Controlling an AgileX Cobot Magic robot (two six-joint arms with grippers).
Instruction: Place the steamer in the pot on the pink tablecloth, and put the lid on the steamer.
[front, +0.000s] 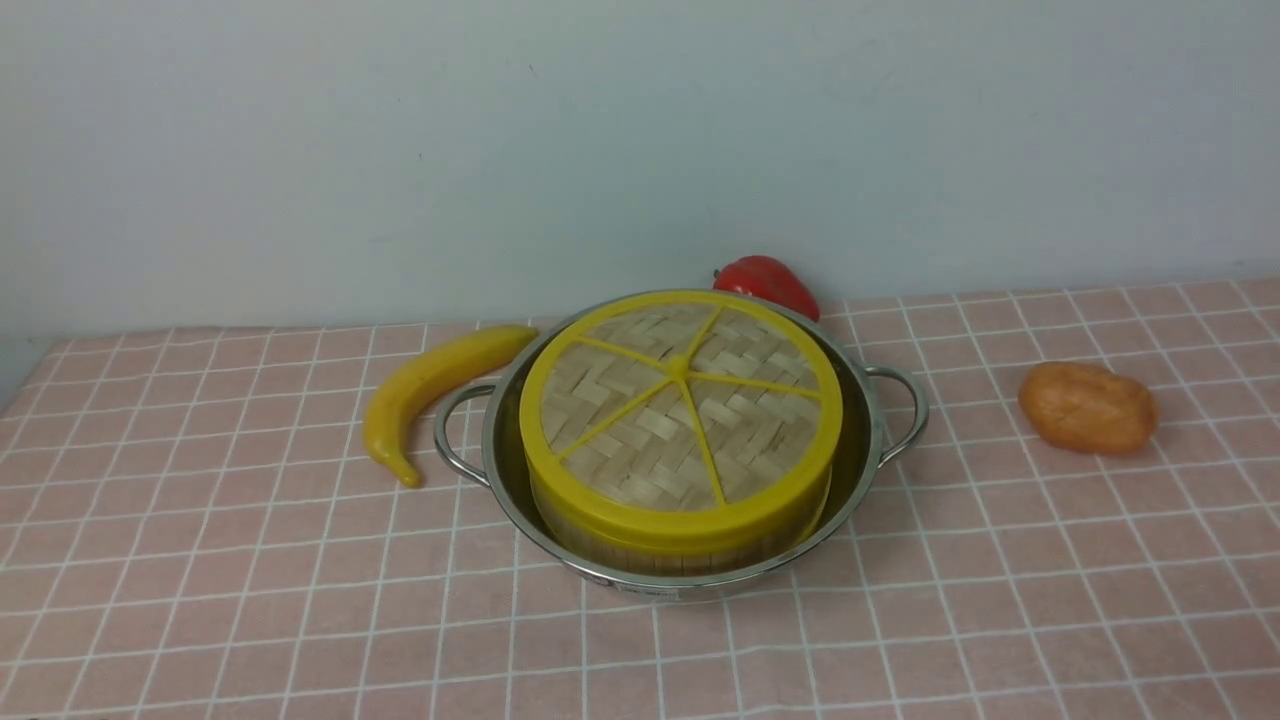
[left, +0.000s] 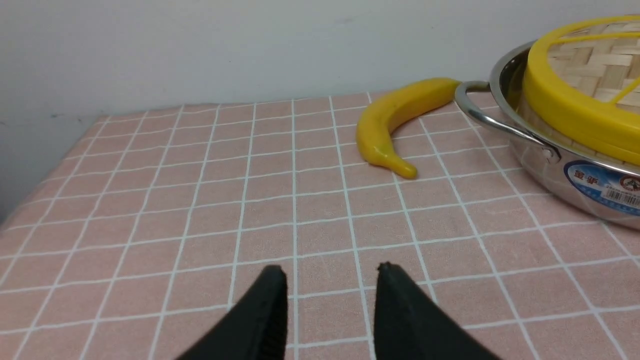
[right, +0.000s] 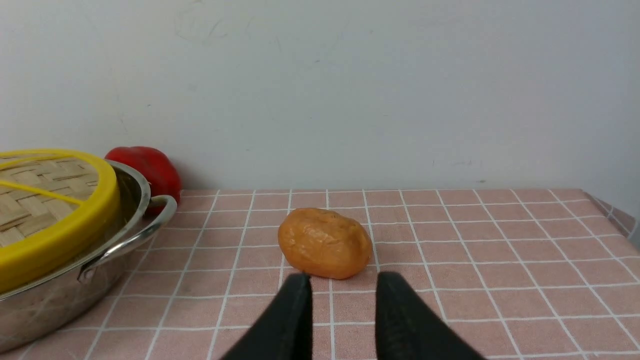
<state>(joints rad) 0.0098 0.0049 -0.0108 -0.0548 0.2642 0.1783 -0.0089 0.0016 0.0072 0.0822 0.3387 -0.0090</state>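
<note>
**A:** Where does your steamer sit?

**B:** You have it inside the pot, upright, on the pink tablecloth near the middle of the counter. The lid lies flat on top, rim to rim, its yellow spokes fanning out from the centre. The pot's two loop handles point out to your left and right, so its long axis runs across you.

**A:** And your hands?

**B:** Your left hand has its fingers apart and holds nothing, over bare cloth well short of the pot. Your right hand is likewise parted and empty, well short of the orange potato-like lump.

**A:** How much room do you have?

**B:** The banana lies just beside the left handle, curving away from it. The red pepper sits behind the pot by the wall. Open cloth lies in front of the pot and to its far left.
</note>
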